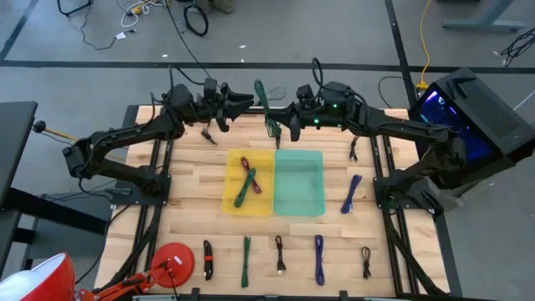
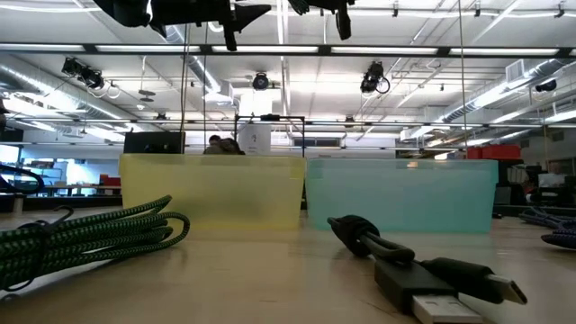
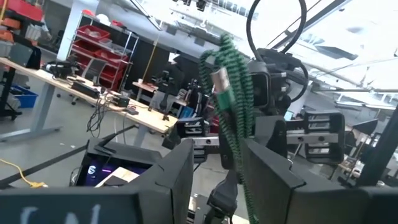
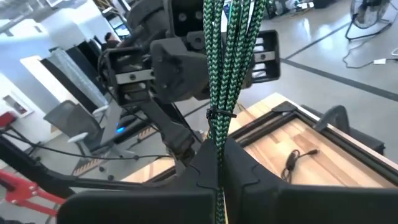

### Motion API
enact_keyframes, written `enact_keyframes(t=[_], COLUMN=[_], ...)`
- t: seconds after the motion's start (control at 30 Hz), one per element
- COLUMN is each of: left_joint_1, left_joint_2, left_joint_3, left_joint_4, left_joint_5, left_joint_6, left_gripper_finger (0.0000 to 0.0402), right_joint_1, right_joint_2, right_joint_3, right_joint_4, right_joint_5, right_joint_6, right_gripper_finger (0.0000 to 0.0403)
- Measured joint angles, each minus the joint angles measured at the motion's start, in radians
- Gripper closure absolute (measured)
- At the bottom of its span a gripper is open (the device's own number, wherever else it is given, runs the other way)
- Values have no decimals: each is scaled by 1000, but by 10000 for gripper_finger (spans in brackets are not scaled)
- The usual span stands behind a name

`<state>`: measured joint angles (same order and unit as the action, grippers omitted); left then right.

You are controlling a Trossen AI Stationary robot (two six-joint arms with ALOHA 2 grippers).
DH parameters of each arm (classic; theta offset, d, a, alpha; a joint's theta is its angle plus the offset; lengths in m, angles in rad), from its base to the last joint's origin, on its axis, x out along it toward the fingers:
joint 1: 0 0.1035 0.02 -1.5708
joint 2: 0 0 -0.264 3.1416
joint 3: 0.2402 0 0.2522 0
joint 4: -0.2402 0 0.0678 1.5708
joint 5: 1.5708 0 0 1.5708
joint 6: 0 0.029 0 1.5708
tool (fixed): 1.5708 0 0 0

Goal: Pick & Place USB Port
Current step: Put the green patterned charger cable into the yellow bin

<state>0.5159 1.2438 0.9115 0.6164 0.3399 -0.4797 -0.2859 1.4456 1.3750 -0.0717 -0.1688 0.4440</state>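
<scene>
I see my right claw (image 4: 217, 167) clamped on the green braided cable (image 4: 225, 74), which hangs between both claws above the table's (image 1: 192, 226) far edge; the left claw (image 3: 217, 168) stands part open just left of it.

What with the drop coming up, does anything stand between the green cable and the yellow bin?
Nothing visible: the green cable hangs from the right claw, with only open air toward the yellow bin.
</scene>
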Motion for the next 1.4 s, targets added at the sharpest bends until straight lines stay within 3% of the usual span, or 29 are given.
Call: enact_keyframes(t=[0.6, 0.67, 0.77, 0.97, 1.4], left_joint_1=[-55, -54, -54, -53, -58], left_joint_2=[1, 1, 1, 0, -102], left_joint_3=[0, 0, 0, 2, 0], left_joint_4=[16, 16, 14, -3, -424], left_joint_5=[-38, -27, -10, -27, -110], left_joint_6=[-12, -32, -34, -88, -189], left_gripper_finger=[265, 286, 361, 370, 370], right_joint_1=[29, 29, 29, 20, -114], right_joint_2=[82, 82, 83, 83, -33], right_joint_3=[0, 0, 0, 0, -1], right_joint_4=[97, 96, 91, 89, -54], right_joint_5=[-64, -63, -57, -57, -49], right_joint_6=[19, 19, 12, -61, -185], right_gripper_finger=[403, 403, 403, 388, 307])
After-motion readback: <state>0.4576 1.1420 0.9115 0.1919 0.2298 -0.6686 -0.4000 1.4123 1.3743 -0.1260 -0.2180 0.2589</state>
